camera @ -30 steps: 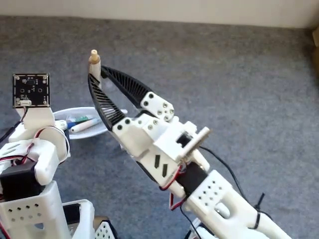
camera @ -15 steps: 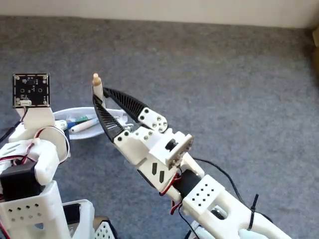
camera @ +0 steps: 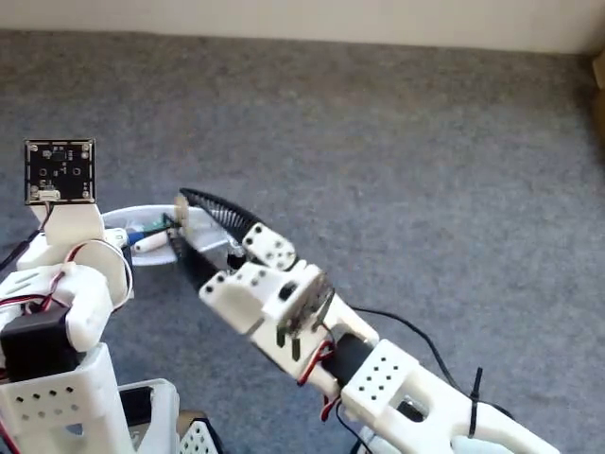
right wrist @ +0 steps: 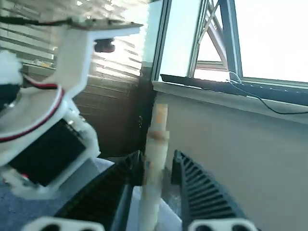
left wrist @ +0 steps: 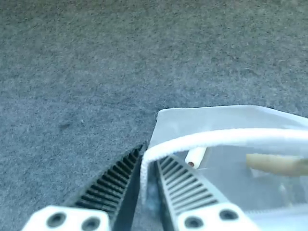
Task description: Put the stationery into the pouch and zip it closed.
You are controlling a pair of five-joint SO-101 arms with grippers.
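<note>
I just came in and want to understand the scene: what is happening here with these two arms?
The left gripper is shut on the zipper edge of the clear pouch, which it holds up open above the grey table. The right gripper is opening to release a cream pen at the pouch's mouth. A white pen already lies inside. The pouch is not yet zipped.
</note>
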